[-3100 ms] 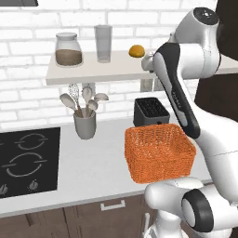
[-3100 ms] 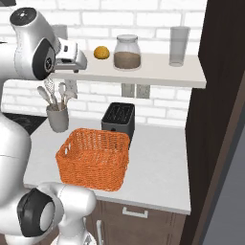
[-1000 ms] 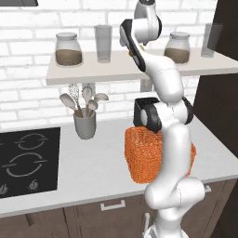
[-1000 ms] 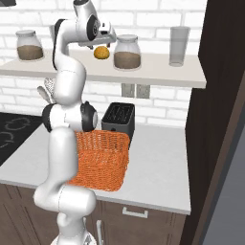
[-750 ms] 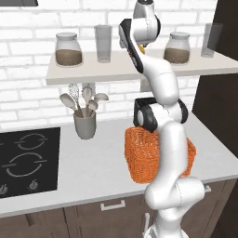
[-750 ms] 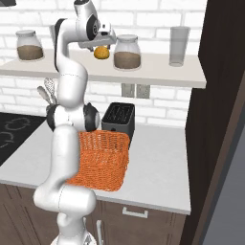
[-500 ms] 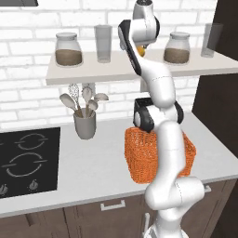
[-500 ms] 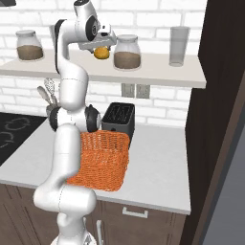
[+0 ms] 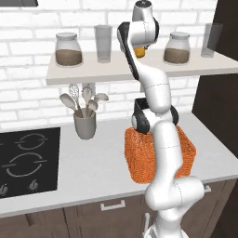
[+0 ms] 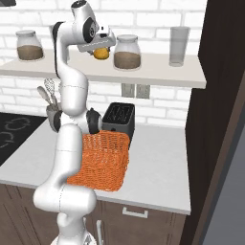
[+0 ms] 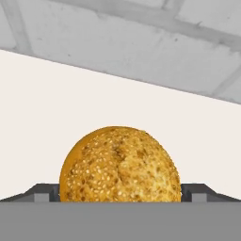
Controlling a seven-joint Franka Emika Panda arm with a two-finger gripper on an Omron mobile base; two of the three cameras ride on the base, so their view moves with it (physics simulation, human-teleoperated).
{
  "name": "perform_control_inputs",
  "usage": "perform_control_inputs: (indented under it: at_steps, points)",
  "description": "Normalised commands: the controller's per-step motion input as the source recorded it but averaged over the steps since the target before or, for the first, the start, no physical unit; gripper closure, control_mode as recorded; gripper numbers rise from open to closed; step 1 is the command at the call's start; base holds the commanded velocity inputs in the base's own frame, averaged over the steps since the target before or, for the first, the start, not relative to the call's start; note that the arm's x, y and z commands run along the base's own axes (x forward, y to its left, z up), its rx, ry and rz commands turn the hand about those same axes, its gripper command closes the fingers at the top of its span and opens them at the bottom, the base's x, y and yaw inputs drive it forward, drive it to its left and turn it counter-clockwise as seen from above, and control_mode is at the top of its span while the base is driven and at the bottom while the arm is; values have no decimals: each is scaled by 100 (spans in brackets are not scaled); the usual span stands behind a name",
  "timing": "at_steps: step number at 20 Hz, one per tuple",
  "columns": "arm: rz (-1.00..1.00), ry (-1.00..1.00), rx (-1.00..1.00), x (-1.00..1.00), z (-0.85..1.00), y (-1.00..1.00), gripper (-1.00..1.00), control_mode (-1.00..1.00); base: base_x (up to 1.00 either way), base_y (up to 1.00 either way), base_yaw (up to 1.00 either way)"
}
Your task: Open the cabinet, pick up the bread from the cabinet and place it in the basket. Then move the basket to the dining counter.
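The bun [image 11: 120, 164] is set on the shelf [image 10: 143, 72] near its back edge, between two jars [image 9: 68, 49]. Below, the basket [image 10: 103, 162] is placed on the worktop [image 9: 93, 162], before the toaster [image 10: 118, 117].

The white shelf [image 9: 93, 72] on the brick wall carries 2 brown-filled jars [image 9: 68, 49], 2 empty glasses [image 9: 103, 43] and the bread [image 10: 100, 53]. Below, the worktop [image 9: 97, 158] holds the orange basket [image 10: 103, 160], black toaster [image 10: 118, 117], utensil cup [image 9: 85, 124] and a hob [image 9: 25, 160] at left.
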Motion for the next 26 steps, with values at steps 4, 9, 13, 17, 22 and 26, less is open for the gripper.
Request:
perform_control_inputs:
  at_steps: [4,9,13,17,22,26]
  points:
    - [0,0,0,0,0,0,100,-100,0,0,0]
    - [0,0,0,-5,0,0,100,-100,0,0,0]
    - [0,-6,0,-59,0,1,100,-100,0,0,0]
    - [0,-16,0,-98,0,0,100,-100,0,0,0]
    - [0,-17,2,-100,0,-7,100,-100,0,0,0]
    - [0,-17,0,-100,-1,0,100,-100,0,0,0]
